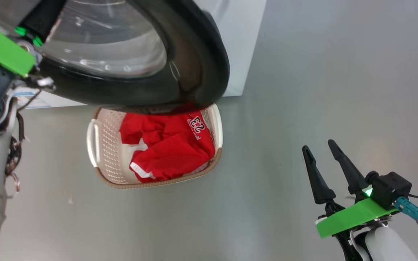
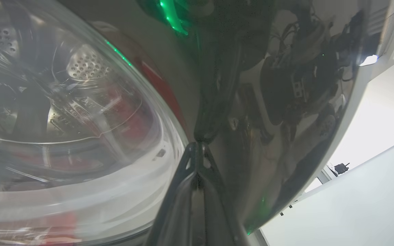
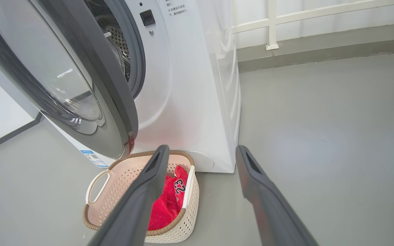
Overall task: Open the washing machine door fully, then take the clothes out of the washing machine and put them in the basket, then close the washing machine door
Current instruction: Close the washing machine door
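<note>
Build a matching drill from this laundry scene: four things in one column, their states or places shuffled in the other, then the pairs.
1. clothes
2. washing machine door
3. right gripper
4. left gripper

A. fingers spread, holding nothing
B. open, hanging over the basket
C. heaped in the basket
D. fingers shut, tips at the door's black rim

Pairs: 1-C, 2-B, 3-A, 4-D

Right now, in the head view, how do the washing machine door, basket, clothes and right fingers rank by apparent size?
1. washing machine door, close to the camera and partly cut off
2. basket
3. clothes, inside it
4. right fingers
</note>
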Available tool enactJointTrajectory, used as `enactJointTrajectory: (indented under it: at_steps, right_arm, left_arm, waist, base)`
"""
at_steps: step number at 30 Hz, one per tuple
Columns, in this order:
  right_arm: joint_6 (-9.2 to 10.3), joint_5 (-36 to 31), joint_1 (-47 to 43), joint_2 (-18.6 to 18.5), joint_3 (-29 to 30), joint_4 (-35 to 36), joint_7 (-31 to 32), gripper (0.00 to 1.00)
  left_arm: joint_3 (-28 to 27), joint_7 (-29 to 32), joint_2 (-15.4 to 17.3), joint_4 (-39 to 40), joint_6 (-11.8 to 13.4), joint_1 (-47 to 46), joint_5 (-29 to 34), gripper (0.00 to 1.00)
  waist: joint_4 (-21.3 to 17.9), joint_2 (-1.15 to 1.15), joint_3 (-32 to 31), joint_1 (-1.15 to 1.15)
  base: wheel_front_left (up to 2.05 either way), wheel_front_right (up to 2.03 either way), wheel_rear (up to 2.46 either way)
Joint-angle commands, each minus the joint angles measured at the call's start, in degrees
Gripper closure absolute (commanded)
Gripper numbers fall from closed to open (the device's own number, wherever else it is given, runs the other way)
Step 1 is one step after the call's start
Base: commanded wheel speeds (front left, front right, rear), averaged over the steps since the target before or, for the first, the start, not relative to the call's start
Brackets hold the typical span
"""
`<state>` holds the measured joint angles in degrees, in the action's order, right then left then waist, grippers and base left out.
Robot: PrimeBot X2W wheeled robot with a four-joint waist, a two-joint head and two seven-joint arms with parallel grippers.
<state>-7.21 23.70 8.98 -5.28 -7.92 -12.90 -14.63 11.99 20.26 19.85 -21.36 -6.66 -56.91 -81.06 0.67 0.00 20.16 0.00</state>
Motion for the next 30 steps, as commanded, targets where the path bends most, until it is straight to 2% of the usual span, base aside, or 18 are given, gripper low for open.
enactJointTrajectory:
  at_steps: [1,13,30]
  right_arm:
    - [-0.28,0.1,1.4,0.0,-1.0,1.5,-0.4,0.0]
    - [-0.28,0.1,2.6,0.8,-0.6,1.5,-0.4,0.0]
    - [-0.28,-0.2,2.1,0.4,-0.4,1.4,-0.4,0.0]
  left_arm:
    - [-2.1,-0.8,2.6,1.2,-0.8,-2.9,0.7,1.0]
    - [-1.0,-5.8,3.8,-1.8,-0.8,-7.3,1.3,1.0]
    - [1.7,-8.0,5.3,-2.5,-0.8,-5.5,-1.6,1.0]
  waist:
    - [-1.2,0.0,1.1,0.0]
    - [-3.6,0.0,2.8,0.0]
    - [-2.8,0.0,1.2,0.0]
  base:
    - [0.0,0.0,0.0]
    - [0.0,0.0,0.0]
    - [0.0,0.0,0.0]
